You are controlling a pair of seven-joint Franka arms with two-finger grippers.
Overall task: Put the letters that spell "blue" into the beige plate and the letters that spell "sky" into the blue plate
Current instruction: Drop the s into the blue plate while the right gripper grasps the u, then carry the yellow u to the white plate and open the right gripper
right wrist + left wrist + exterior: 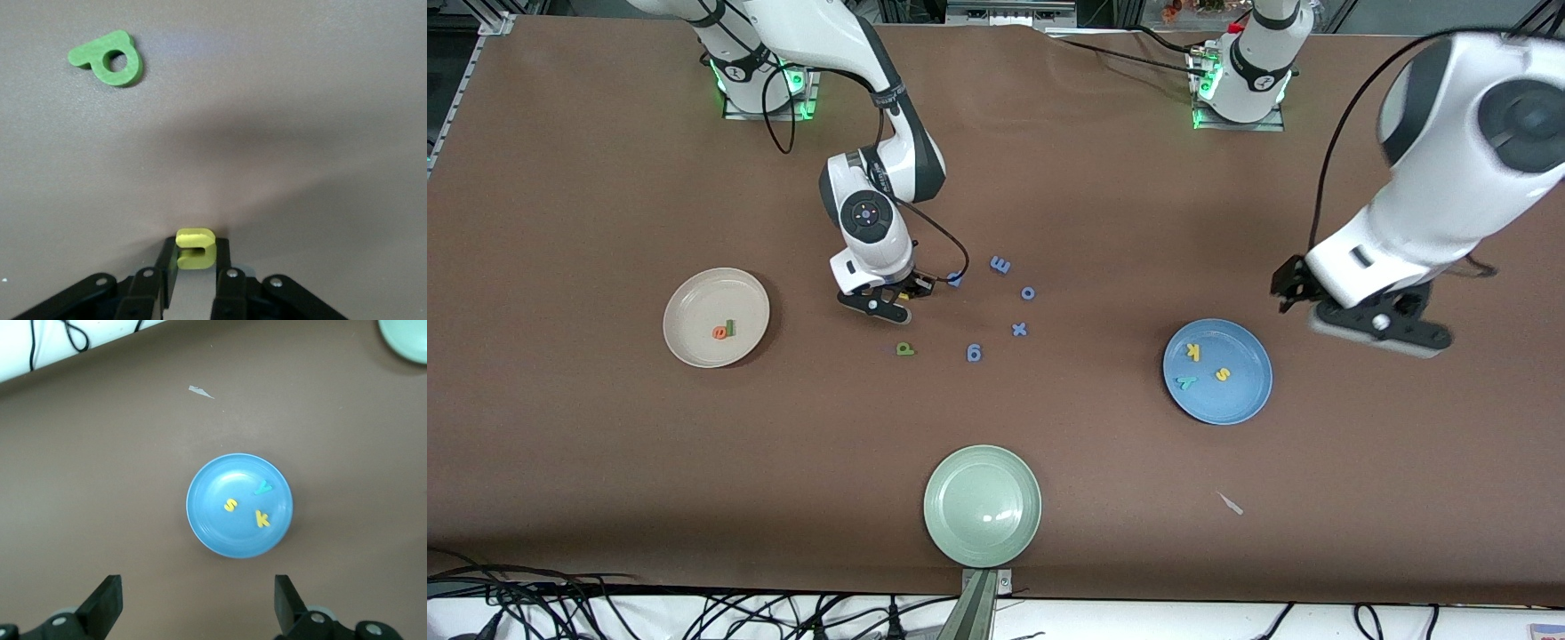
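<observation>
Front view. Nearest the camera lies the round pale green plate (982,505), which serves as the landmark. Toward the left arm's end of the table from it lies a small pale scrap (1231,503). Farther from the camera than the green plate, toward the left arm's end, sits the round medium-blue plate (1217,372), holding the yellow foam k (1193,353), the yellow foam s (1222,374) and the teal-green foam y (1185,383). Toward the right arm's end sits the round cream-beige plate (716,317), holding the orange foam e (719,332) and the thin green foam l (730,328). Between the two plates, farther than the green plate, lie the olive-green foam b (905,349) and five small blue foam letters (974,354). The right gripper (898,300) is low at the table just beside the olive-green b. The left gripper (1352,311) hangs beside the blue plate.

Left wrist view. The left gripper's fingers (107,603) stand wide apart and hold nothing. The blue plate (207,520) lies on the table below with its three letters.

Right wrist view. The right gripper's fingers (223,257) are closed on the yellow foam u (195,248). The olive-green b (110,59) lies flat on the table, well apart from them.
</observation>
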